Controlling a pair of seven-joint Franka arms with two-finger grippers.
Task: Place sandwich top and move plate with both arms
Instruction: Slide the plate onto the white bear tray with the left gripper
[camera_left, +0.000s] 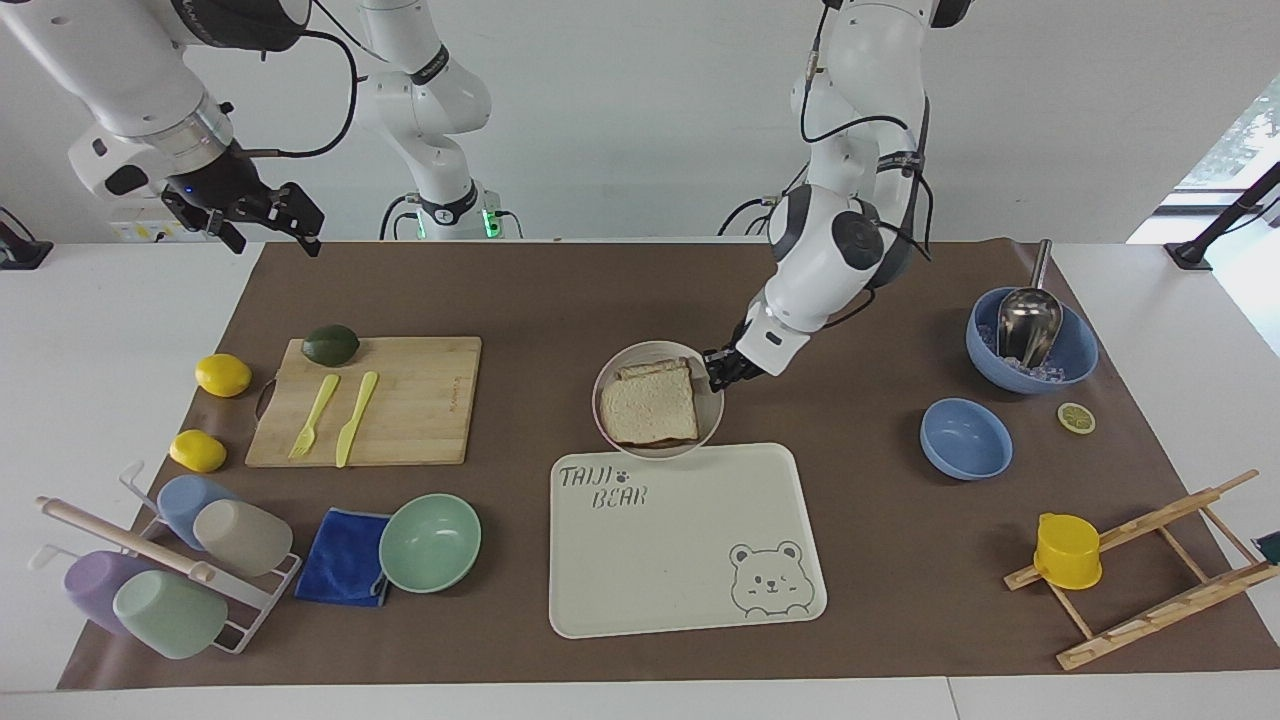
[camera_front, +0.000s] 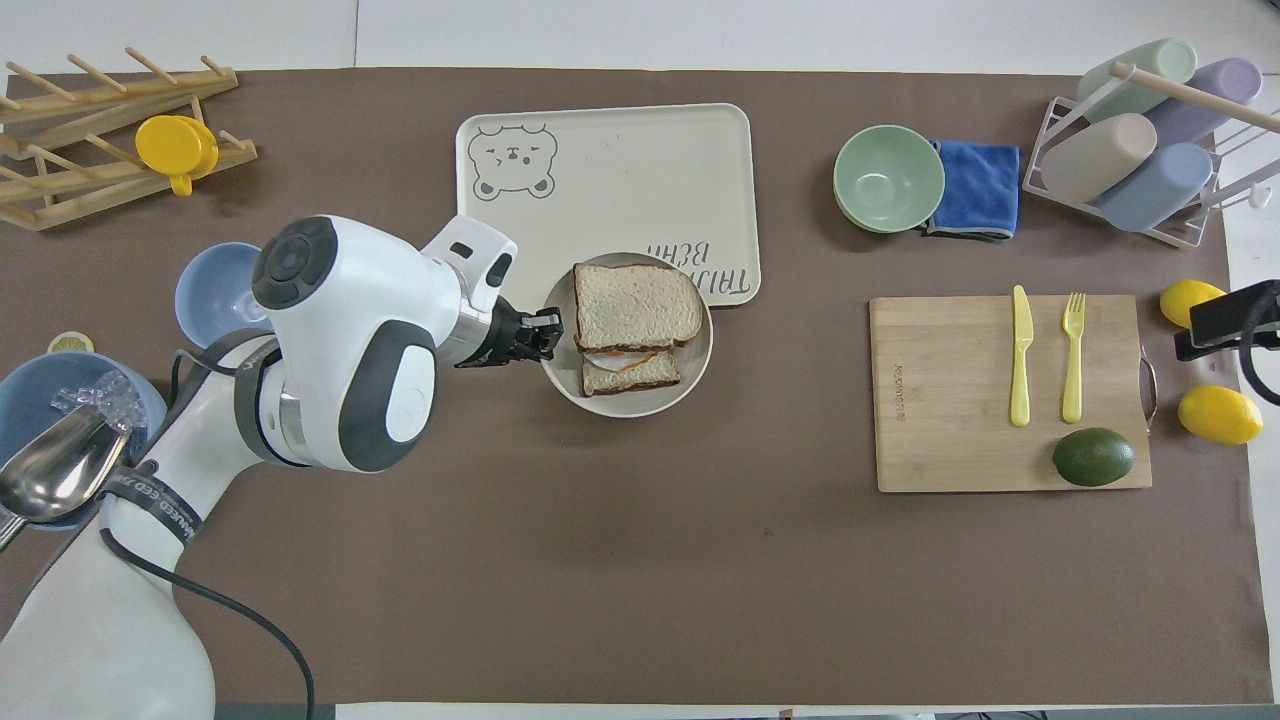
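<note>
I have the plate (camera_left: 657, 410) pinched by its rim in my left pincer (camera_left: 722, 368), which is shut tight on the edge at the left arm's end. The plate is lifted and tips a little. It hangs over the edge of the cream tray (camera_left: 690, 560) that lies nearest the robots. The sandwich top (camera_left: 650, 405) already sits on the plate, slid a bit off the lower slice, so some filling peeks out.

What matters next: the tray lies just past the plate, farther from the robots, so I think the plate only needs to go a little farther out and down.

My right pincer (camera_left: 268, 218) waits high up, wide open and holding nothing, over the bench corner at the right arm's end, well apart from the plate. The left arm is much the nearer one.

The tray says "TAIJI BEAR" and has a bear face drawn on it.
</note>
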